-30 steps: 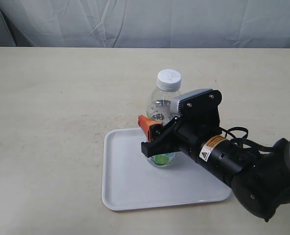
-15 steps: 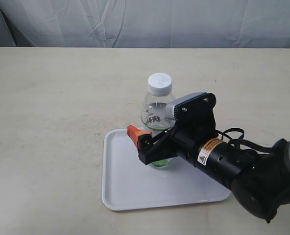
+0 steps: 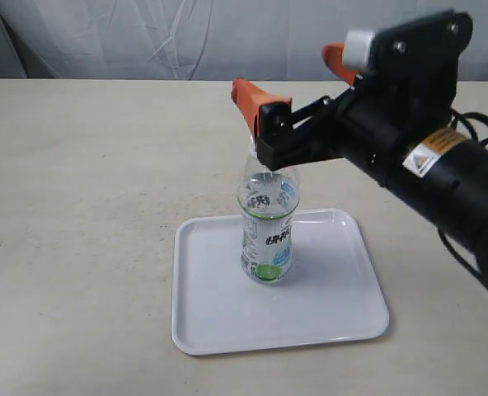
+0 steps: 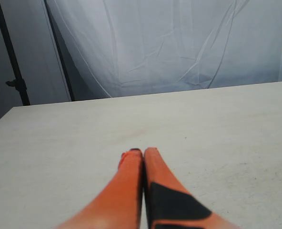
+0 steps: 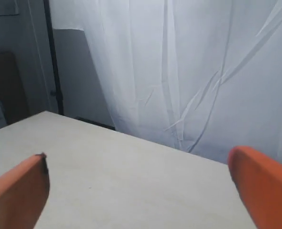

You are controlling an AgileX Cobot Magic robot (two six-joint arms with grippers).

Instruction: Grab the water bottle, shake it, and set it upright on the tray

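White tray (image 3: 211, 322) on the counter (image 3: 87, 165) carries the water bottle (image 3: 268, 239), upright near its middle, so the placing looks done. The right end effector (image 3: 285, 70) hangs above it, spread wide and empty; the left end effector (image 4: 143, 152) is pressed together. Only the retreat seems left.

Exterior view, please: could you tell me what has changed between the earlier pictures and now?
The right gripper let go of the water bottle, opened and rose above it. The bottle stands upright on the tray, which stayed put.
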